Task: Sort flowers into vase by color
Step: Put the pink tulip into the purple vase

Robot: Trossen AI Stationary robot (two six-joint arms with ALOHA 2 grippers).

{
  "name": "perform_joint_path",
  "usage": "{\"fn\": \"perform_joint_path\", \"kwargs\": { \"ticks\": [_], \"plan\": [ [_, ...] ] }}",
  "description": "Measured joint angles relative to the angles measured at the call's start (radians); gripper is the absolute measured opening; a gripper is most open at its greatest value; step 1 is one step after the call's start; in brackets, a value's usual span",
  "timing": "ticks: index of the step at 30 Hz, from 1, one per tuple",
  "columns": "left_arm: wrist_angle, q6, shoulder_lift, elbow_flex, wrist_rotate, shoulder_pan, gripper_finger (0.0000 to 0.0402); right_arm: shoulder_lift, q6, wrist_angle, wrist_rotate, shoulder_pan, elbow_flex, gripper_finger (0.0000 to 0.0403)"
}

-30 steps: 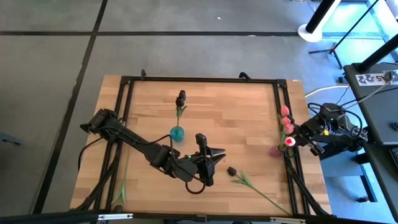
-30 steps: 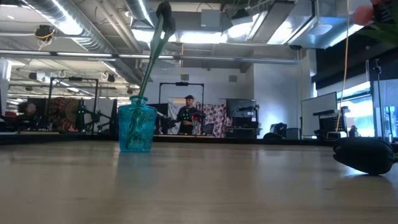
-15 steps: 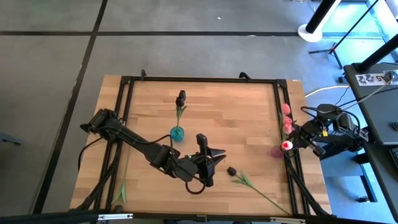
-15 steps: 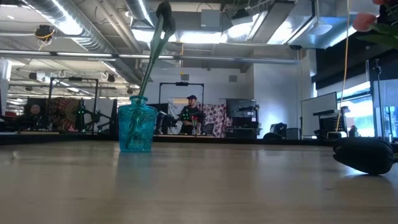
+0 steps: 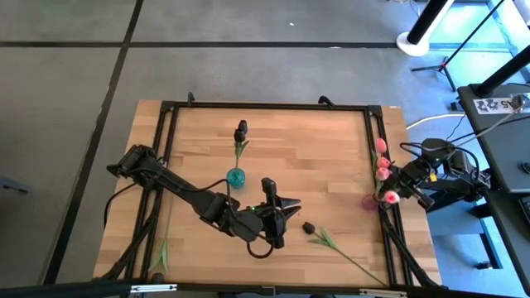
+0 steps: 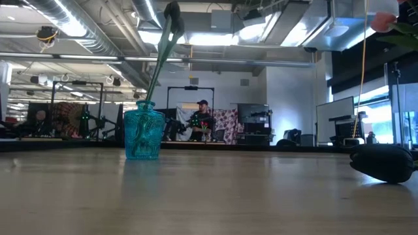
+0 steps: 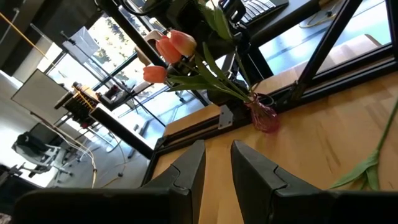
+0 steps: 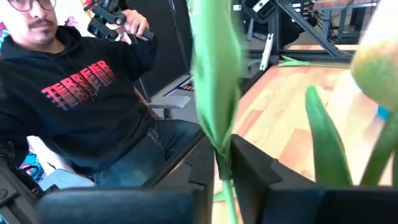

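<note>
At three o'clock, a pink tulip [image 5: 389, 197] is pinched in the right gripper [image 5: 401, 187] above the pink vase [image 5: 368, 201] and could topple it, while the slightly parted, empty left gripper [image 5: 274, 204] is parked centrally.

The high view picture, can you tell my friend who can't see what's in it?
Seen from above, a wooden table holds a small teal vase with a black flower, and a pink vase of pink flowers at its right edge beside the right tool. The left tool rests mid-table near a loose black flower.
</note>
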Motion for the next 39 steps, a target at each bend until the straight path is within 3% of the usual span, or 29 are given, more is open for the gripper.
{"fn": "perform_joint_path", "kwargs": {
  "ticks": [9,22,39],
  "plan": [
    [0.003,0.000,0.000,0.000,-0.002,0.004,0.0074,0.000,-0.002,-0.060,0.031,0.000,0.002,0.0117],
    [0.009,0.000,0.000,0.000,-0.002,0.020,0.0074,0.000,-0.022,-0.159,0.074,0.000,0.137,0.0118],
    [0.009,0.000,0.000,0.000,0.000,0.020,0.0074,0.000,0.063,-0.094,-0.034,0.000,0.123,0.0117]
  ]
}}
